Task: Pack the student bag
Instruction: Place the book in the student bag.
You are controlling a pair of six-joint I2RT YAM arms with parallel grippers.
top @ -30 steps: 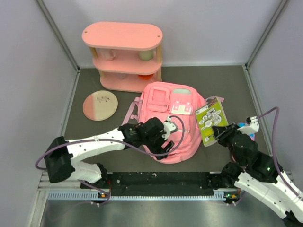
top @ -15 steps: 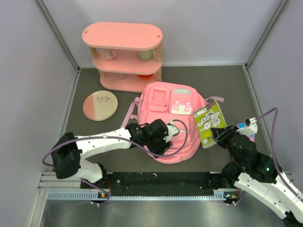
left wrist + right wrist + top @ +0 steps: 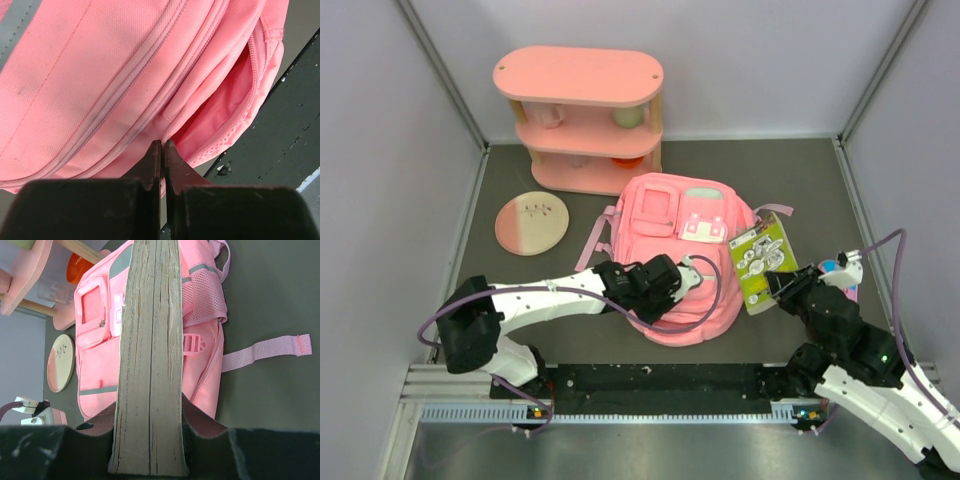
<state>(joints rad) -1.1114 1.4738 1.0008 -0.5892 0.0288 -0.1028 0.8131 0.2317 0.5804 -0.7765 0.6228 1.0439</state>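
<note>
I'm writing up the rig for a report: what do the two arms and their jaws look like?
The left arm and right arm both have white link shells, black joints and wrist housings, and dark jaws. Each trails a lilac cable.

My left gripper (image 3: 163, 148), which stood wide a second ago, has snapped shut on a fold of the student bag (image 3: 665, 210) beside its open zip. That arm has also stretched out lower along the bag's near end. My right gripper (image 3: 777, 283) has held the green book (image 3: 758, 260) almost still by the bag's side.
</note>
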